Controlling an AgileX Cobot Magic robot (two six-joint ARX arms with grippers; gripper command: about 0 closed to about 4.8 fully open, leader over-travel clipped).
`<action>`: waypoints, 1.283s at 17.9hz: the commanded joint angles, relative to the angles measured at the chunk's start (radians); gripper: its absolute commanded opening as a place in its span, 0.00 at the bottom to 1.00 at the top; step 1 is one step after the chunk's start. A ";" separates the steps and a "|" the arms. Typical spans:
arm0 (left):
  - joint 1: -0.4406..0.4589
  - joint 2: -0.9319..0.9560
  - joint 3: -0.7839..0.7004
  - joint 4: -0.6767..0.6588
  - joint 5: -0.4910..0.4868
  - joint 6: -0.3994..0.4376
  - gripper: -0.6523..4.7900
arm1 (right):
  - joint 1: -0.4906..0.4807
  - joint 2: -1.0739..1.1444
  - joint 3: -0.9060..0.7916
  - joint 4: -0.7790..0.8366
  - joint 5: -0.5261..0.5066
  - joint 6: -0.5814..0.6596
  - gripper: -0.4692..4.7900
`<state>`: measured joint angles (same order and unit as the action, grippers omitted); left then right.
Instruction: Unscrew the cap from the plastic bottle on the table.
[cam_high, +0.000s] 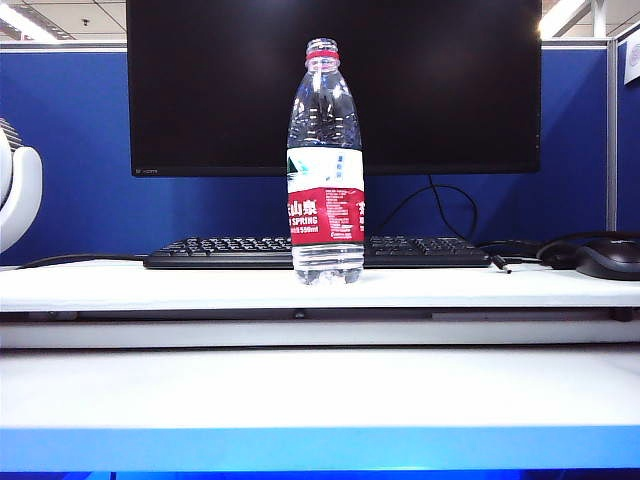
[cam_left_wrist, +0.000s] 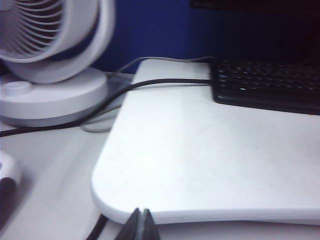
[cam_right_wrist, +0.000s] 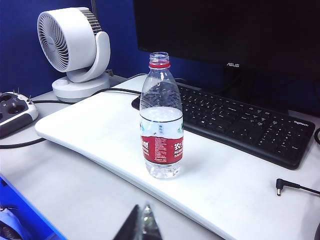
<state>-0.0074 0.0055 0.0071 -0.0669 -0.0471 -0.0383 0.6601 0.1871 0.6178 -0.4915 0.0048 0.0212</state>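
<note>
Plastic bottle (cam_high: 325, 170) stands upright on the table (cam_high: 150, 285), just in front of the keyboard (cam_high: 420, 250). Its neck is open: bare threads on top with only the thin red ring (cam_right_wrist: 159, 64) below them. The cap is in no view, not on the bottle or on the table near it. So I judge the unscrewing done, but I can't say where the cap went.

My right gripper (cam_right_wrist: 143, 222) is well short of the bottle on the near side, high, with the jaws pinched together. I see nothing between the tips, though only the very tips show, so a small cap further back can't be ruled out. My left gripper (cam_left_wrist: 141, 226) is far to the left of the bottle, off near the fan (cam_left_wrist: 45, 45). Its jaws are fully closed and it's empty. The bottle isn't in that view at all.

Risks:
- The bottle is uncapped and neither hand is steadying it. It's tall and slim, so a brush from either arm would tip it, and anything inside would run onto the keyboard right behind it. The fill level is hard to read.
- The cap is unaccounted for. If it's loose on the table outside the frames, an arm sweep could knock it off the edge.
- A cable runs behind the bottle on the fan side, so the left arm could snag it on a low move.
</note>
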 joint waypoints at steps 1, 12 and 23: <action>-0.002 -0.002 0.000 0.015 0.010 0.002 0.11 | 0.000 0.000 0.006 0.013 0.000 -0.003 0.09; -0.003 -0.002 0.000 0.024 0.053 0.014 0.11 | 0.000 0.000 0.006 0.013 0.000 -0.003 0.09; -0.002 -0.002 0.000 0.021 0.071 0.053 0.11 | 0.000 0.000 0.006 0.013 0.000 -0.003 0.09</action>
<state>-0.0090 0.0055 0.0071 -0.0628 0.0185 0.0086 0.6601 0.1871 0.6178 -0.4915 0.0048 0.0212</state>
